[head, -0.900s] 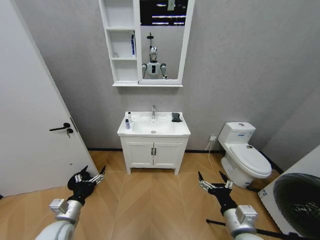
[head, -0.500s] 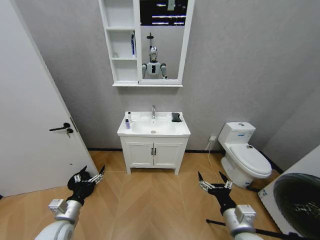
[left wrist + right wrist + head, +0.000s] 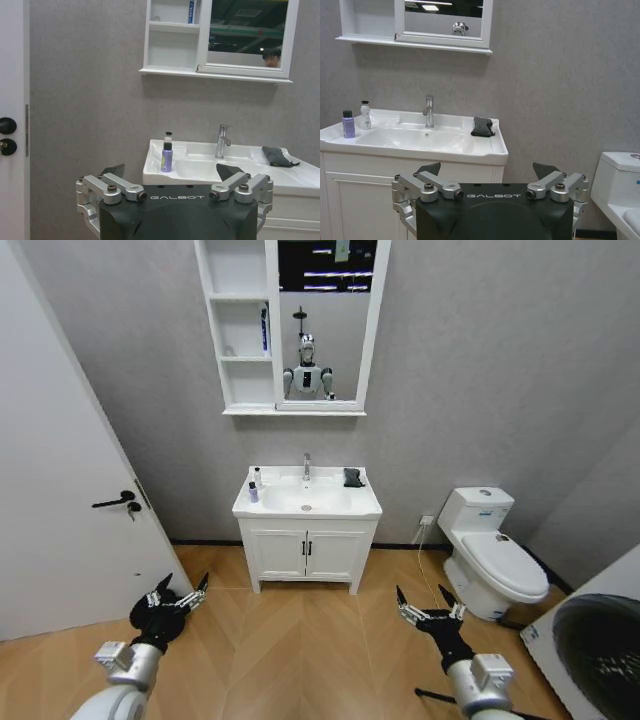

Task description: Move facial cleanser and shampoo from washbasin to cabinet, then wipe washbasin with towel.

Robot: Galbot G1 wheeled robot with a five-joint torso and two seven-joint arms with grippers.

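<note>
- head view: left gripper (image 3: 172, 598) and right gripper (image 3: 428, 612) both spread, empty, high above floor, well short of washbasin (image 3: 307, 502)
- left wrist view: two bottles (image 3: 167, 157) close together, risk of knocking one
- right wrist view: towel (image 3: 482, 126) beside tap (image 3: 429, 111), bottles opposite
</note>
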